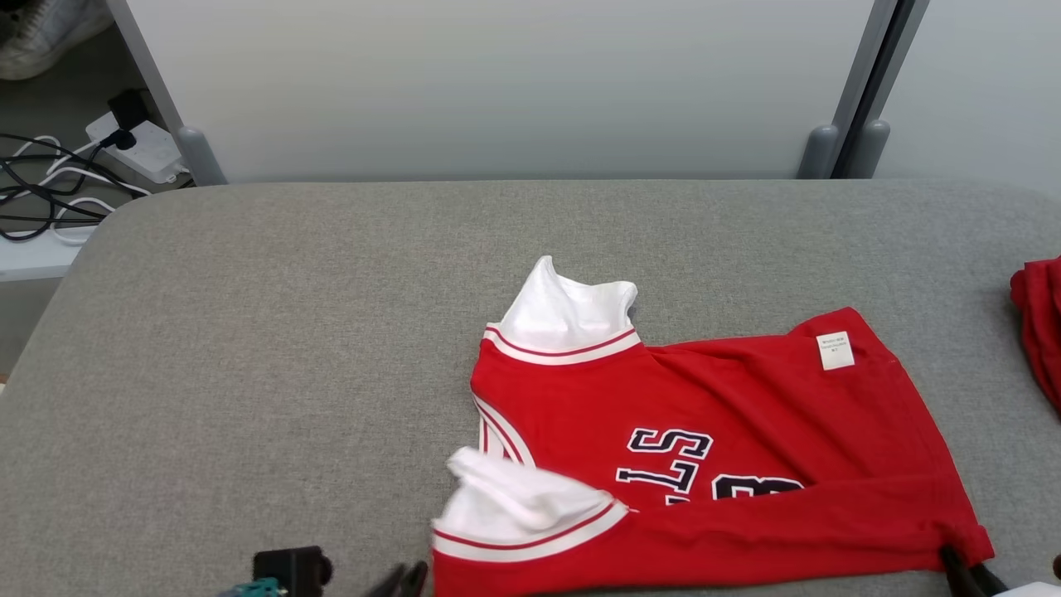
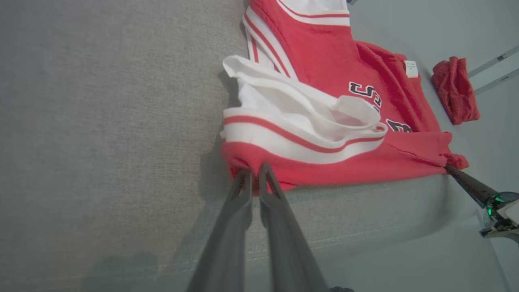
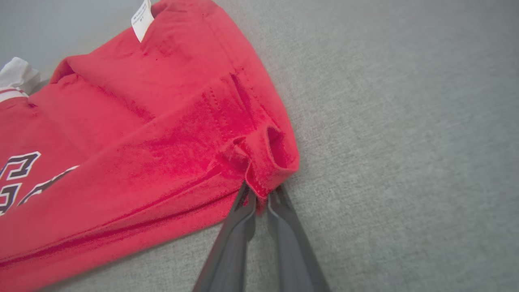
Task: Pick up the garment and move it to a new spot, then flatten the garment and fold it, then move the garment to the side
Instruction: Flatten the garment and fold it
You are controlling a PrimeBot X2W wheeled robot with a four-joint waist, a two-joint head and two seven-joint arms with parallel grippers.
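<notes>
While the right claw [image 3: 261, 194] pinches the near hem corner of the garment [image 1: 729, 398], red cloth bunched between its tips, the left claw [image 2: 253, 172] sits almost pressed together against the sleeve-end corner; whether it has cloth nipped, cannot tell. Garment lies ahead of both claws, long axis left-right along the bench [image 1: 249, 332] near edge. Each arm is nearest its own corner. Second red cloth [image 1: 1040, 323] far right, apart.

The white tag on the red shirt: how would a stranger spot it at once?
Start at the grey padded table; a red jersey lies on its right half. Near the jersey's far right corner sits the tag, a small white rectangle with tiny print. It lies on plain red cloth, unlike the white, stripe-edged sleeves.
</notes>
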